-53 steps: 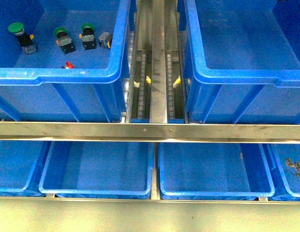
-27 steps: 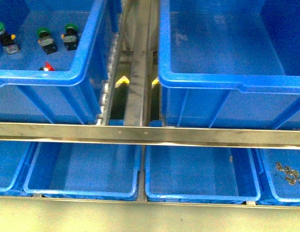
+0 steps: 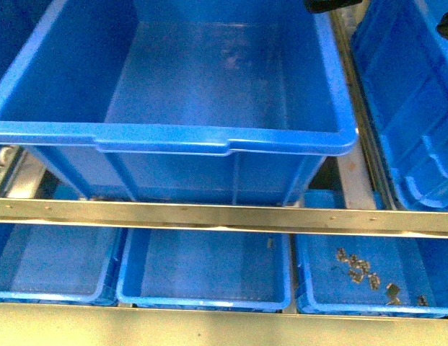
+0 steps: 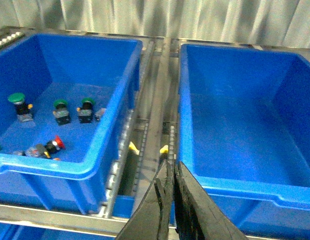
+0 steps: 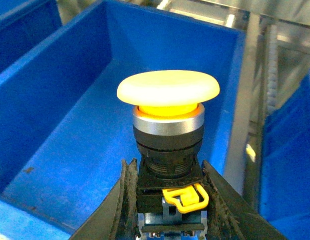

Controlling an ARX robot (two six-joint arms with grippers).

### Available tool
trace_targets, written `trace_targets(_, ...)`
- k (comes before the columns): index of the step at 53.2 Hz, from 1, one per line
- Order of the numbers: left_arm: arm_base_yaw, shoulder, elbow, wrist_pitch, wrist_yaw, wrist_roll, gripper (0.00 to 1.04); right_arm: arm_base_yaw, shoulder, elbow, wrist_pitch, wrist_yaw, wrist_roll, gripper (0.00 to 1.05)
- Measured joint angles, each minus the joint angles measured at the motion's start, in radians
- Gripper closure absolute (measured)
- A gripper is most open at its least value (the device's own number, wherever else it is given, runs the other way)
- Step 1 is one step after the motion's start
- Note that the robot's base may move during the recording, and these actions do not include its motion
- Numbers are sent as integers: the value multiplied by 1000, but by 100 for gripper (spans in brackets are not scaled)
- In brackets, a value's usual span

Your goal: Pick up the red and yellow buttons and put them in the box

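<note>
Wrist and overhead views | right tool (image 5: 167, 200) grips yellow button (image 5: 168, 120) | left tool (image 4: 169, 172) clenched

Open room inside the crate
The large deep blue plastic box (image 3: 209, 86) has a bare floor; only its thick rolled rim (image 3: 162, 140) and walls stand in the way.

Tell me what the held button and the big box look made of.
Button: glossy yellow plastic cap, a silvery, likely metal collar, black plastic body. Box: smooth moulded blue plastic, faint sheen, thick rolled rim. The right gripper's jaws clamp the black body.
</note>
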Motion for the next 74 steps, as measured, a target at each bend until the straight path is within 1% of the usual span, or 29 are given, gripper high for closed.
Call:
trace_targets(13, 0, -89, 0, -90, 0, 0, 102, 6, -3, 0, -5, 20, 3, 78)
trace_targets(34, 1, -183, 0, -181, 6, 1, 102, 14, 10, 16, 6, 21, 4, 78)
trace_targets(38, 1, -278, 0, -310, 4, 1, 102, 14, 10, 19, 6, 15, 4, 78)
trace_targets(41, 1, -320, 0, -347, 1, 1, 102, 14, 16, 23, 6, 7, 4, 78)
trace_targets(65, 2, -339, 0, -354, 0, 2, 102, 8, 26, 27, 6, -4, 7, 79)
trace_targets(74, 3, -339, 0, -354, 0, 2, 73, -18, 26, 16, 6, -8, 14, 79)
